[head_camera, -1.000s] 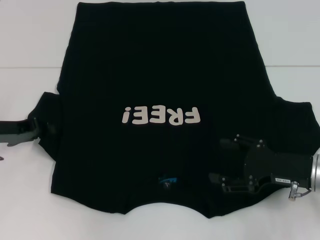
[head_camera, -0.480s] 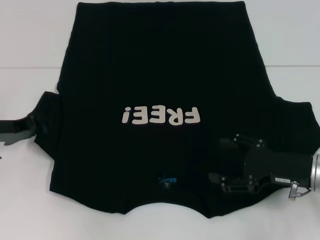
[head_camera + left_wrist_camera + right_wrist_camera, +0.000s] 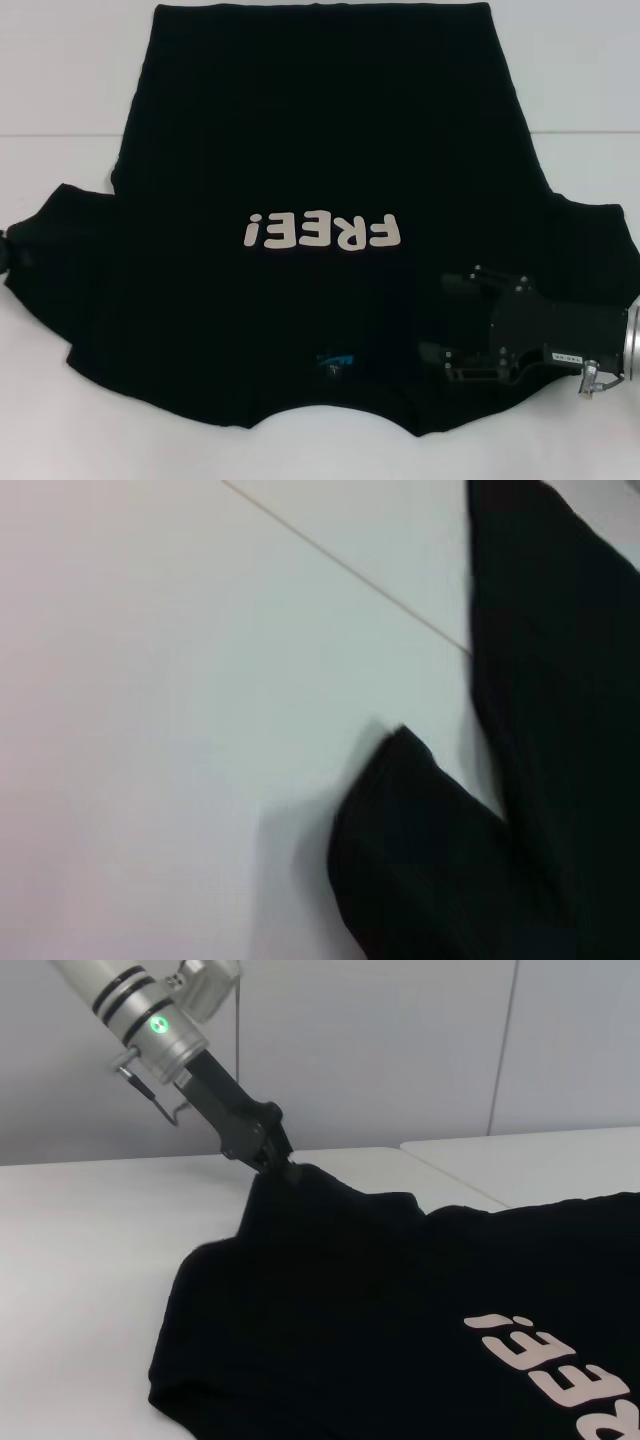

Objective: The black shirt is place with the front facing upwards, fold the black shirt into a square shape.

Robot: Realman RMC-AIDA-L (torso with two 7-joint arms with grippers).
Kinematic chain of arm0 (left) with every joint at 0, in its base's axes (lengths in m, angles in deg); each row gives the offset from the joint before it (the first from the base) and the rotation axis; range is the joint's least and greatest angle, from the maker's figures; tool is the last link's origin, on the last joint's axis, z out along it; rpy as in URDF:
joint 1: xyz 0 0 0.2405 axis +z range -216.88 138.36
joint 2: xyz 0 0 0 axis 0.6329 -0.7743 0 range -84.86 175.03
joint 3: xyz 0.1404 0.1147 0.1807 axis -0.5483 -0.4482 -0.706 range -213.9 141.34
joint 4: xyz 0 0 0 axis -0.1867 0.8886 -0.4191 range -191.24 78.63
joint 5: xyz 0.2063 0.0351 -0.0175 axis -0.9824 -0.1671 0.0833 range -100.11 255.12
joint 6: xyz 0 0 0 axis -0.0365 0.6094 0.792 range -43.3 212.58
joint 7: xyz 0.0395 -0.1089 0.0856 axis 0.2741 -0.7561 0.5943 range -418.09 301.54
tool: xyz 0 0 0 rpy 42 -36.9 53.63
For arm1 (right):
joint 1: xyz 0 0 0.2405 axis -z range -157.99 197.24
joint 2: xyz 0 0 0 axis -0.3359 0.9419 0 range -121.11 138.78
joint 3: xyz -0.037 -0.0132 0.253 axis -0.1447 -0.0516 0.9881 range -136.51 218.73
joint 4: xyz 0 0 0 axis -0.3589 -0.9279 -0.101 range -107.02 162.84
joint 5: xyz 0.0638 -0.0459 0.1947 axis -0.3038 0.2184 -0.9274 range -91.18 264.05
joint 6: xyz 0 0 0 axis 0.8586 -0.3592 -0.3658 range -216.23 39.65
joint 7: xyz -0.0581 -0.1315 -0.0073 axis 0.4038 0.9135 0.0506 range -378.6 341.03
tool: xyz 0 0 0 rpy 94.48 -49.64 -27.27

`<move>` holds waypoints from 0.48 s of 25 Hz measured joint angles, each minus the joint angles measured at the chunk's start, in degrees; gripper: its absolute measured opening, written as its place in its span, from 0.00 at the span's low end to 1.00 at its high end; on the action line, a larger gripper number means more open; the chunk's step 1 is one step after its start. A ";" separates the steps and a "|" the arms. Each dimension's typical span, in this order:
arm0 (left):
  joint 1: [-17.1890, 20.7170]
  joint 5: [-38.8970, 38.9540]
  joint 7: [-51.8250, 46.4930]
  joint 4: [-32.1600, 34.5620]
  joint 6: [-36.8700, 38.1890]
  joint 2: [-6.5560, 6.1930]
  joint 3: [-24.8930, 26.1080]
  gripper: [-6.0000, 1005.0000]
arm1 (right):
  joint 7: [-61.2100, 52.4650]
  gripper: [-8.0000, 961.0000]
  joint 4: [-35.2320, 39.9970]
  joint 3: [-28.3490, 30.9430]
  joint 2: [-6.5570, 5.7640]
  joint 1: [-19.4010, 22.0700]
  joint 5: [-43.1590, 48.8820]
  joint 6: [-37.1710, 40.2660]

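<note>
The black shirt [image 3: 320, 150] lies front up on the white table [image 3: 60, 80], its cream "FREE!" lettering [image 3: 322, 231] upside down to me and the blue neck label [image 3: 335, 360] near the front edge. My left gripper [image 3: 8, 252] is at the far left edge. In the right wrist view the left gripper [image 3: 283, 1165] is shut on the tip of the left sleeve [image 3: 300, 1210], holding it slightly raised. My right gripper [image 3: 448, 318] hovers open over the shirt's right shoulder area, nothing between its fingers. The left wrist view shows only the sleeve [image 3: 430, 860], the shirt's body and table.
A thin seam [image 3: 60, 136] runs across the table behind the sleeves. The right sleeve [image 3: 600, 240] lies spread flat near the right edge. A second white surface [image 3: 540, 1160] and a grey wall show beyond the table in the right wrist view.
My left gripper has pulled the left sleeve outward to the left, so the tucked sleeve is now stretched out. The right gripper has barely moved.
</note>
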 joint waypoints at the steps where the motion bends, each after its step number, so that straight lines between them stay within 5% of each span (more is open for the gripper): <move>1: 0.33 0.01 -0.01 0.25 0.01 -0.09 0.55 0.01 | 0.00 0.98 0.00 0.00 -0.01 0.00 0.00 -0.02; 12: -0.38 -0.03 0.37 0.72 1.59 -0.13 0.73 0.02 | 0.08 0.98 0.07 -0.03 -0.05 -0.15 0.02 -0.03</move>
